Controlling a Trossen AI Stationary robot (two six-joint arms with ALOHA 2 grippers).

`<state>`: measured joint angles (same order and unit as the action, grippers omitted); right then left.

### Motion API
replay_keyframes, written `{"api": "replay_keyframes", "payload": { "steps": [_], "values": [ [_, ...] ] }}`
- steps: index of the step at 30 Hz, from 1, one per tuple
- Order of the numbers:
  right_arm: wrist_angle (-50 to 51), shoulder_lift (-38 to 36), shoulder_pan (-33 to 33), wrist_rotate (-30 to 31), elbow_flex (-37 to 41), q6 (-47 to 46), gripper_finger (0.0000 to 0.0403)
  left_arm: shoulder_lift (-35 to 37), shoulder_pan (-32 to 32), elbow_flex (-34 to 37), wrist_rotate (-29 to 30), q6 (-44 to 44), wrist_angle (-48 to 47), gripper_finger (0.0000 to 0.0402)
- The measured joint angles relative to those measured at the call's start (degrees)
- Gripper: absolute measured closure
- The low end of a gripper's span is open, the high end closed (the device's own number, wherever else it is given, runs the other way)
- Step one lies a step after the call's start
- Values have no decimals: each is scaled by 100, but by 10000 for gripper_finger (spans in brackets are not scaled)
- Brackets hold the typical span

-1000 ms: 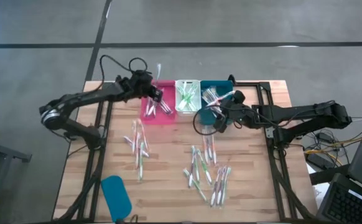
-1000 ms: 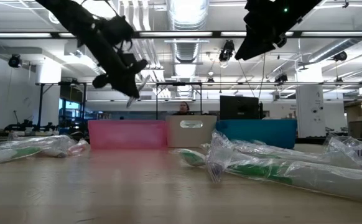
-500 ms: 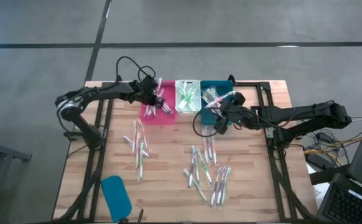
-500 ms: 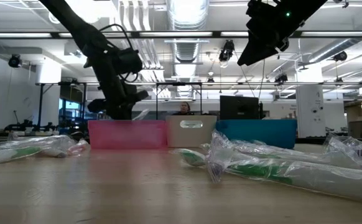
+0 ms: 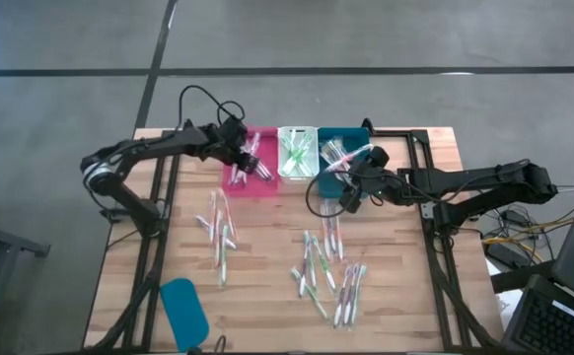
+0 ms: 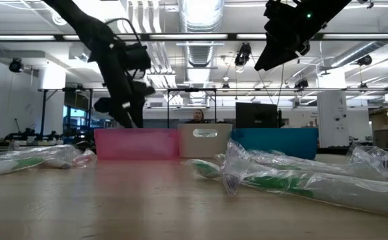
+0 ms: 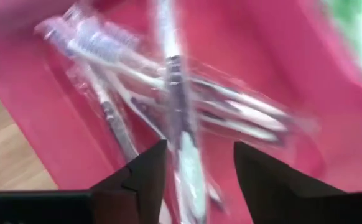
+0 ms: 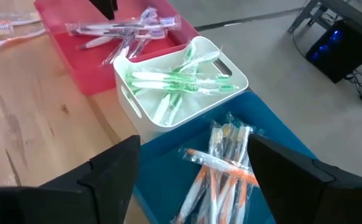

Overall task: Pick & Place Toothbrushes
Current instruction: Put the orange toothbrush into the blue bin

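A wooden bench (image 5: 267,286) stands on a grey concrete floor; the low view looks past it into a large open workspace with ceiling lights, where a person (image 6: 197,116) sits behind the bins. Along the far edge sit three bins side by side: a pink bin (image 5: 236,183) on the left, a white bin (image 5: 280,170) in the middle and a teal bin (image 5: 354,133) on the right. The pink bin holds wrapped toothbrushes with purple accents (image 7: 168,99), the white bin green-accented ones (image 8: 175,81), and the teal bin orange-accented ones (image 8: 221,168). Many more loose toothbrushes (image 5: 322,271) lie scattered over the middle of the bench, in one cluster left of centre and a larger one right of centre. A flat teal lid (image 5: 182,306) lies near the front left corner.

The left gripper (image 5: 246,153) hangs over the pink bin, its fingers (image 7: 137,180) parted and holding nothing, with the wrapped brushes lying in the bin just beyond them. The right gripper (image 5: 349,185) hovers over the near part of the teal bin, fingers (image 8: 112,168) spread wide and empty.
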<state>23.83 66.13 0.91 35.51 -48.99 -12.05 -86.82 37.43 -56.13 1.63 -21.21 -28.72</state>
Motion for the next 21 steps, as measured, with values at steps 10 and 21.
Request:
{"api": "replay_keyframes", "payload": {
  "steps": [10,21],
  "values": [
    [-3,-2,-181,-196,0,7,133,1475,-868,148,95,335,-584,208],
    [-4,1,-632,-298,0,-184,177,2714,-2689,680,768,114,-534,224]
  ]
}}
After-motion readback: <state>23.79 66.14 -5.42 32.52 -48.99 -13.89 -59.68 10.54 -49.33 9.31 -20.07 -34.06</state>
